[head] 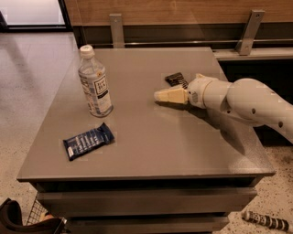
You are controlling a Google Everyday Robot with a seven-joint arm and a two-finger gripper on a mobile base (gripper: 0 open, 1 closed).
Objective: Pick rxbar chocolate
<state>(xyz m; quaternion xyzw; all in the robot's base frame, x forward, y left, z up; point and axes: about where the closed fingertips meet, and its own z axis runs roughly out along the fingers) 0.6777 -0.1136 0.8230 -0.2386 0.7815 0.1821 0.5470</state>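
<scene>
Three things are lying on a grey table (151,155) while the gripper (158,96) is reaching low over its right half.
Speckled floor (32,77) is surrounding the matte table, and a wood-panelled wall (183,11) is running behind. Lettering on the clear bottle (95,84) and the dark blue bar (88,140) is staying unreadable. The rxbar chocolate (175,79), small, flat, black with white marks, is lying just behind the gripper, whose cream fingers are standing wide open, gripping nothing.
</scene>
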